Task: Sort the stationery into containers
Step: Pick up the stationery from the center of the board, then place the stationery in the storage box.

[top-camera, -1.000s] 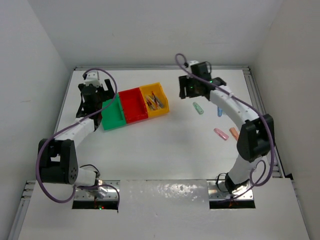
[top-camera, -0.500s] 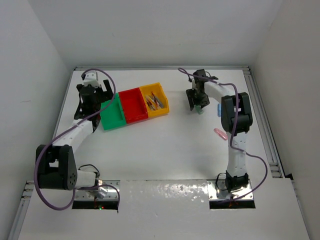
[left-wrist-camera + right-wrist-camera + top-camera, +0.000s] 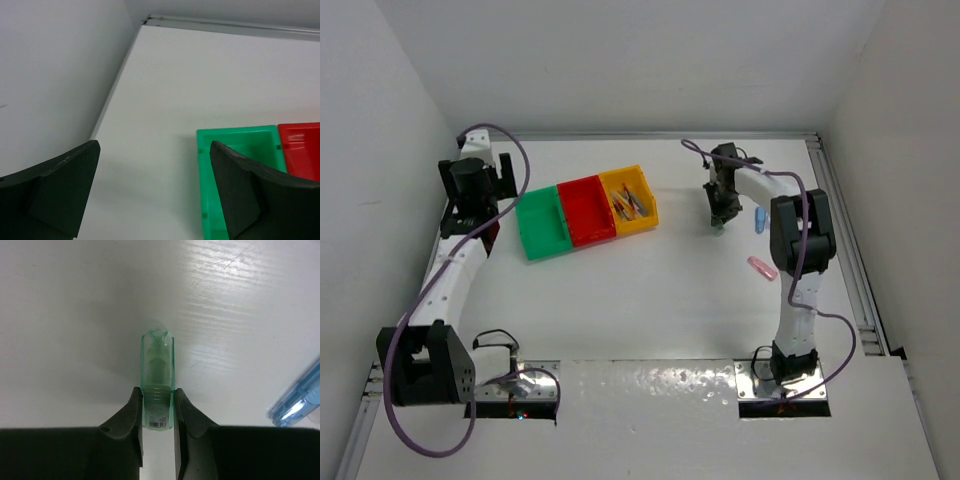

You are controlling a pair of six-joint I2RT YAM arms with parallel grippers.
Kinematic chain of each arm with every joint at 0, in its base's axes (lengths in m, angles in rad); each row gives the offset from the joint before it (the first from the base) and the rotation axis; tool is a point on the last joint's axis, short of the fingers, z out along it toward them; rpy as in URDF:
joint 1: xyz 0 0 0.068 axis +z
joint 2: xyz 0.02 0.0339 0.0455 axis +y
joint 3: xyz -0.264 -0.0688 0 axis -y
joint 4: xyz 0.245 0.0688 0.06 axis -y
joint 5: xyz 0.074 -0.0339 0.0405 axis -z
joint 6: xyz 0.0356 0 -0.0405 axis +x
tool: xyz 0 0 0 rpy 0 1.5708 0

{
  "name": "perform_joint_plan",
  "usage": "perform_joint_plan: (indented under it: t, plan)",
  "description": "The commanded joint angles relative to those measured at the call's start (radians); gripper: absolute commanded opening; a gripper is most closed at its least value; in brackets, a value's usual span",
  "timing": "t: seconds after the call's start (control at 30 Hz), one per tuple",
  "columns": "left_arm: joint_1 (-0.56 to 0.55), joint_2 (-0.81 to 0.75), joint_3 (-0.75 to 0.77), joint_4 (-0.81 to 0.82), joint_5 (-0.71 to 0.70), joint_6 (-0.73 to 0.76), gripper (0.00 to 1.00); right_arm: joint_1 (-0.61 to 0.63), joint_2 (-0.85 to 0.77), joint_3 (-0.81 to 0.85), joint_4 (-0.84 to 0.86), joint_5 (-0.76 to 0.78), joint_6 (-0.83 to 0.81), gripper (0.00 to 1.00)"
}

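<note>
1. Three joined bins on counter (image 3: 650, 300): green bin (image 3: 542, 228), red bin (image 3: 588, 212), yellow bin (image 3: 643, 222) holding thin pens (image 3: 630, 200).
2. Right hand (image 3: 158, 400): clamped on pale-green stick (image 3: 158, 365), well right of the bins; touching counter or not, cannot tell.
3. Blue stick (image 3: 299, 402) just beside; pink stick (image 3: 761, 267) nearer the bases; both loose on counter.
4. Left hand (image 3: 155, 170): fingers spread wide, holding nothing, left of green bin.

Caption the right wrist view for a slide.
Right gripper shut on a pale-green marker; a blue marker lies nearby on the white table.
</note>
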Motion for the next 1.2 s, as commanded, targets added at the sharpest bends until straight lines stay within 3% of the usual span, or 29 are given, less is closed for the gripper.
perform_joint_plan:
  t: [0.0,0.13,0.23,0.37,0.53,0.9,1.13,1.17]
  plan:
    - [0.038,-0.093,0.034,-0.192,-0.098,0.029,0.89,0.034,-0.152,0.058,0.033,-0.041,0.048,0.0]
    - [0.078,-0.236,-0.071,-0.286,-0.136,-0.006,0.9,0.167,-0.271,0.055,0.146,-0.053,0.11,0.0]
    - [0.106,-0.325,-0.19,-0.309,-0.151,-0.055,0.91,0.339,-0.285,0.102,0.245,0.016,0.137,0.0]
    - [0.137,-0.432,-0.333,-0.263,-0.049,-0.001,0.94,0.436,-0.14,0.304,0.23,-0.008,0.209,0.0]
    - [0.157,-0.569,-0.419,-0.199,-0.065,-0.055,0.95,0.538,0.014,0.44,0.239,-0.018,0.211,0.0]
    - [0.167,-0.621,-0.47,-0.159,-0.019,-0.078,0.95,0.585,0.184,0.441,0.381,0.007,0.262,0.02]
    - [0.181,-0.612,-0.47,-0.16,-0.015,-0.077,0.95,0.586,0.235,0.46,0.435,0.045,0.269,0.16]
    - [0.183,-0.609,-0.473,-0.159,-0.013,-0.075,0.95,0.585,0.238,0.458,0.444,0.048,0.269,0.24]
